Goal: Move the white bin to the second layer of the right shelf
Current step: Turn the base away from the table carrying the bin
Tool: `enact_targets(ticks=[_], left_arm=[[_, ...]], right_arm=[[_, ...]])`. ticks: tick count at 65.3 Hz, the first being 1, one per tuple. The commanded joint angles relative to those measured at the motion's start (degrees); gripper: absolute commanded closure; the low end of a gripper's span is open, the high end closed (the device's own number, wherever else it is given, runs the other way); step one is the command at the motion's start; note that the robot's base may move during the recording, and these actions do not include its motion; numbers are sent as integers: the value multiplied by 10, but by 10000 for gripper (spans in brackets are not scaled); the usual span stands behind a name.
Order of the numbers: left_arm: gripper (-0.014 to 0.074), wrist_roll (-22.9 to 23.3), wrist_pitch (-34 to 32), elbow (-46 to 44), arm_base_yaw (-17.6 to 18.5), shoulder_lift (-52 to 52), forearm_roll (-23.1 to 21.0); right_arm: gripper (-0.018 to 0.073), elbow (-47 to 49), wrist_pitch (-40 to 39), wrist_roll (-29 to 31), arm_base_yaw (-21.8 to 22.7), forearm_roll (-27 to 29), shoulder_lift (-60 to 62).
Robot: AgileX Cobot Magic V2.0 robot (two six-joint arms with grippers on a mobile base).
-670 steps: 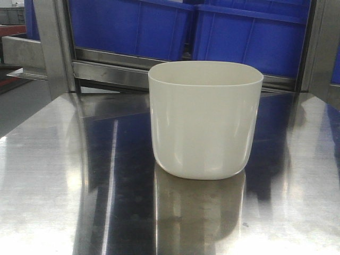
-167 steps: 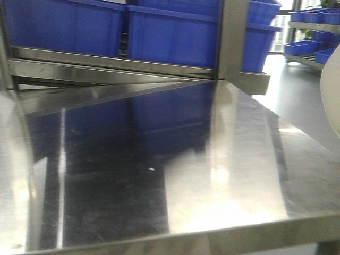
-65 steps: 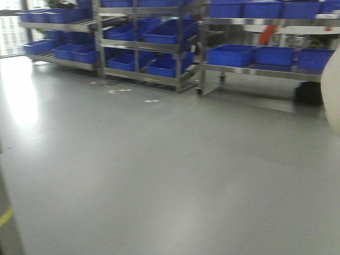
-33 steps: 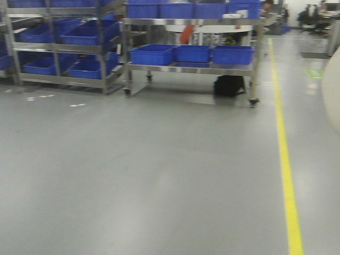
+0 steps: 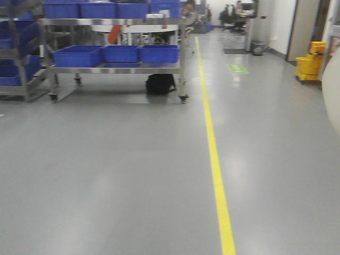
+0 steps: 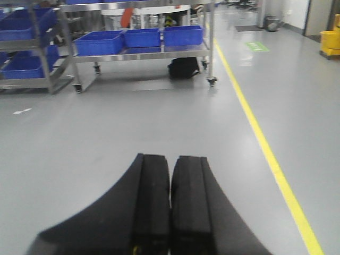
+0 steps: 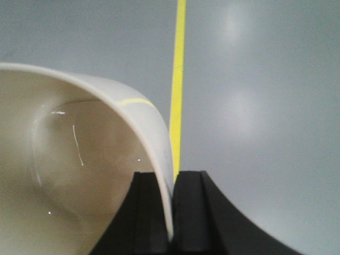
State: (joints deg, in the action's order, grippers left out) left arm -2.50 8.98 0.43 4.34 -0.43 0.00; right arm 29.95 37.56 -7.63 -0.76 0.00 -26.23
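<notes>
Base swinging right: the table is gone from the front view, the blue-crate rack (image 5: 114, 70) has slid left, and the yellow floor line (image 5: 215, 159) now sits centre. The white bin (image 7: 79, 149) rides along, its wall pinched between the right fingers (image 7: 188, 212), bowl hanging left of them (sliver at front-view edge unchanged). The left fingers (image 6: 151, 202) are pressed together, empty, bare floor beyond them. Judgement: mid-carry; right shelf second layer not in view yet.

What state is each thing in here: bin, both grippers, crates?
white bin: empty, held by its wall, above the floor.
right gripper: shut on the white bin's wall.
left gripper: shut, holding nothing.
blue crates: sitting upright on the wheeled rack.
</notes>
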Motion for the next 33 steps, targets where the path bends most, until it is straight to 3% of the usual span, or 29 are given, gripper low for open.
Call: enact_targets(ticks=[1,33], left_arm=[[512,3,-49,21,2,-9,-3],[512,3,-49,21,2,-9,-3]], right_arm=[[483,18,-51,-2,2,0,-1],[483,18,-51,-2,2,0,-1]])
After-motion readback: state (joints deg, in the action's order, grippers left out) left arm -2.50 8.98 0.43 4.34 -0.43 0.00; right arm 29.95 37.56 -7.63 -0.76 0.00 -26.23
